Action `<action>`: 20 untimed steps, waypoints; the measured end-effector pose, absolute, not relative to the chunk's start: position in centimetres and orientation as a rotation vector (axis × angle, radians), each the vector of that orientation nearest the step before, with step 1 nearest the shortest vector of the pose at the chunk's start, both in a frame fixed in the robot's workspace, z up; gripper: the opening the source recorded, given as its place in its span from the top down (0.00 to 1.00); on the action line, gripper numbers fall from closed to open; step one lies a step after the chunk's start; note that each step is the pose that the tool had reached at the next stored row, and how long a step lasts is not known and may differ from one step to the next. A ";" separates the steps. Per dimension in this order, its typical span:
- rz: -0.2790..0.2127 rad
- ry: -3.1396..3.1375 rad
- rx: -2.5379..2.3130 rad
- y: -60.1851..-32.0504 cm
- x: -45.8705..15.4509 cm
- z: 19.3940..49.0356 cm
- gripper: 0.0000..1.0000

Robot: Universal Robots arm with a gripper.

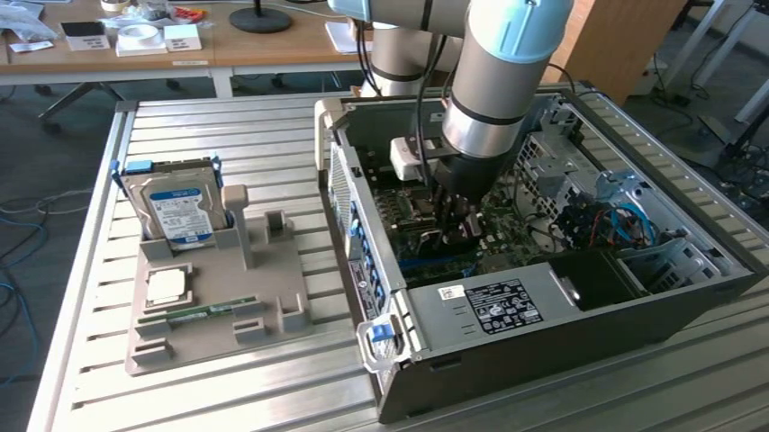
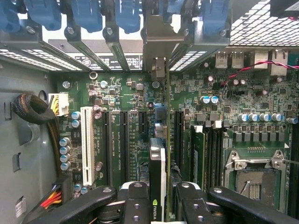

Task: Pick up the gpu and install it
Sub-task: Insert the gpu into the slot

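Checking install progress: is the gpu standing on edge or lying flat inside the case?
On edge. The gripper holds the gpu upright between its fingers, over the motherboard slots, its bracket end toward the case's rear openings.

Silver arm [image 1: 499, 81], pale blue joint caps, black screw-studded tool [image 2: 158, 205]

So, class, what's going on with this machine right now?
A robot arm reaches down into an open computer case lying on its side. Its gripper holds the gpu on edge between the jaws, over the motherboard's expansion slots, the bracket end toward the case's rear openings. On the table beside the case, a grey holder keeps a hard drive and a memory stick.
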State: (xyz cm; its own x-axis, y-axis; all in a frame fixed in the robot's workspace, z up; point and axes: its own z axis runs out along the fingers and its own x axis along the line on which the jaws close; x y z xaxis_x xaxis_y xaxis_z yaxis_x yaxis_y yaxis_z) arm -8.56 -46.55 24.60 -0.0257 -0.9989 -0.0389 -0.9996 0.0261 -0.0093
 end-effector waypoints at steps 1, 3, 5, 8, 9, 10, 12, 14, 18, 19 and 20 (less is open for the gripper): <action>0.032 2.225 -2.168 -46.5 -8.6 24.6 0.73; 0.032 2.225 -2.168 -46.5 -8.6 24.5 0.73; 0.032 2.225 -2.168 -46.5 -8.6 24.5 0.73; 0.032 2.225 -2.168 -46.5 -8.6 24.5 0.73; 0.032 2.225 -2.168 -46.5 -8.6 24.5 0.73; 0.032 2.225 -2.168 -46.5 -8.6 24.5 0.73; 0.032 2.225 -2.168 -46.5 -8.6 24.5 0.73; 0.032 2.225 -2.168 -46.5 -8.6 24.5 0.73; 0.032 2.225 -2.169 -46.4 -8.6 24.4 0.73; 0.032 2.225 -2.169 -46.4 -8.6 24.4 0.73; 0.032 2.225 -2.169 -46.4 -8.6 24.4 0.73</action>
